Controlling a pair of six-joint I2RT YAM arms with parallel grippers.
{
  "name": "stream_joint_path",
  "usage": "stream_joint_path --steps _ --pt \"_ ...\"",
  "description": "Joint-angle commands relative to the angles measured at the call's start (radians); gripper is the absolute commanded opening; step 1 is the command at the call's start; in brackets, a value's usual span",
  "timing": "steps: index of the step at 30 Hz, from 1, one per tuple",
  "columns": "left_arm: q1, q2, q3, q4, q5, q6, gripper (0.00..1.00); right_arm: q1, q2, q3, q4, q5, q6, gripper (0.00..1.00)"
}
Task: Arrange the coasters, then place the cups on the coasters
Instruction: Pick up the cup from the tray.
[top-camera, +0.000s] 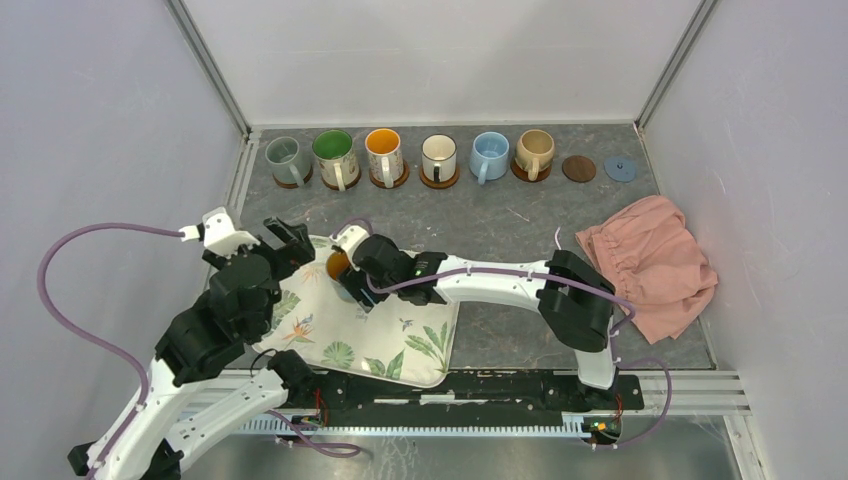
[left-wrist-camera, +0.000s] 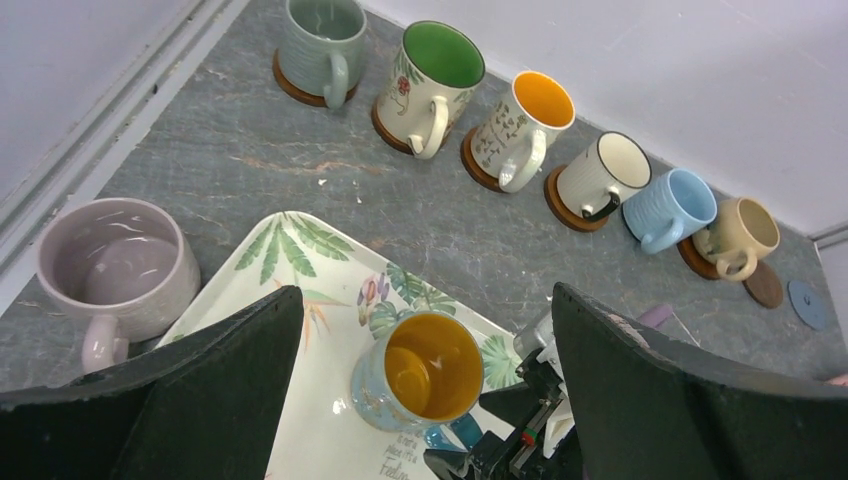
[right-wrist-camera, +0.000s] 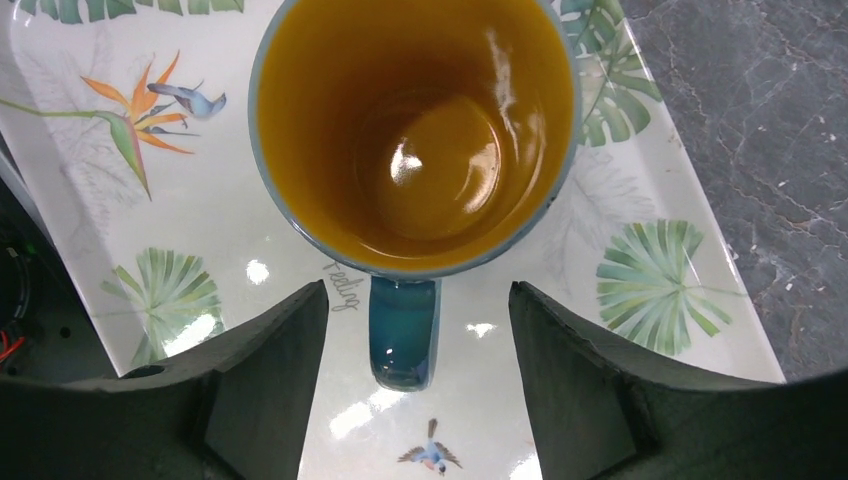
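A blue cup with an orange inside (right-wrist-camera: 415, 130) (left-wrist-camera: 418, 370) (top-camera: 338, 265) stands upright on the leaf-print tray (top-camera: 390, 345). My right gripper (right-wrist-camera: 418, 300) (top-camera: 350, 278) is open, its fingers on either side of the cup's blue handle (right-wrist-camera: 404, 335) without touching it. My left gripper (left-wrist-camera: 428, 295) (top-camera: 275, 245) hangs open above the tray's left part, holding nothing. A pale pink cup (left-wrist-camera: 115, 265) sits on the table left of the tray. Six cups (top-camera: 438, 155) stand along the back, all but the light blue one on brown coasters (top-camera: 292, 182). A dark brown coaster (top-camera: 578, 168) and a grey-blue coaster (top-camera: 620, 167) lie bare at the row's right end.
A crumpled pink cloth (top-camera: 650, 265) lies at the right side of the table. White walls with metal rails (top-camera: 240, 170) close in the back and sides. My left arm hides the pale pink cup in the top view.
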Motion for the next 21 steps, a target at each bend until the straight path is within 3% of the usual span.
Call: stream_joint_path --steps 1,21 --pt "-0.003 -0.038 0.025 -0.005 -0.093 -0.016 1.00 0.014 0.037 0.069 -0.007 0.016 -0.015 0.72" --pt "-0.003 -0.051 0.023 -0.028 -0.104 -0.037 1.00 0.021 0.130 0.144 -0.040 0.047 -0.031 0.60"
